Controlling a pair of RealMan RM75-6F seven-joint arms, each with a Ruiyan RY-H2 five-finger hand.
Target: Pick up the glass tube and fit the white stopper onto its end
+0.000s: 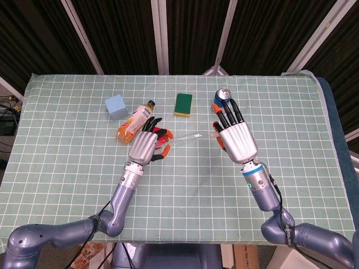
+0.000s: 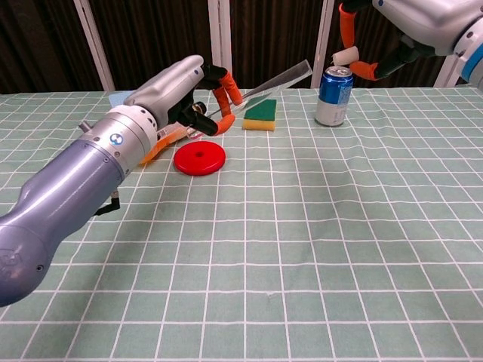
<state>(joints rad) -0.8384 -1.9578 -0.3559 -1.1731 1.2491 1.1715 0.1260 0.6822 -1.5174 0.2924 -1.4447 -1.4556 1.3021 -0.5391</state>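
- Holding the glass tube (image 2: 272,80) up off the table, the left hand (image 2: 192,94) pinches its near-left end; the long axis slants up toward the far right.
- Right hand (image 2: 392,30) pinches the white stopper (image 2: 345,55), just right of the tube's free tip.

One tube (image 2: 275,80), stopper (image 2: 346,55), can (image 2: 333,96), bottle (image 1: 133,120)

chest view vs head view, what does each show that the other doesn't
Only the chest view shows the white stopper clearly, pinched in the right hand, and the whole red disc. Only the head view shows the blue cube plainly, the bottle nearly whole and the table edges. Both show the left hand holding the tube off the table, plus the sponge and can.
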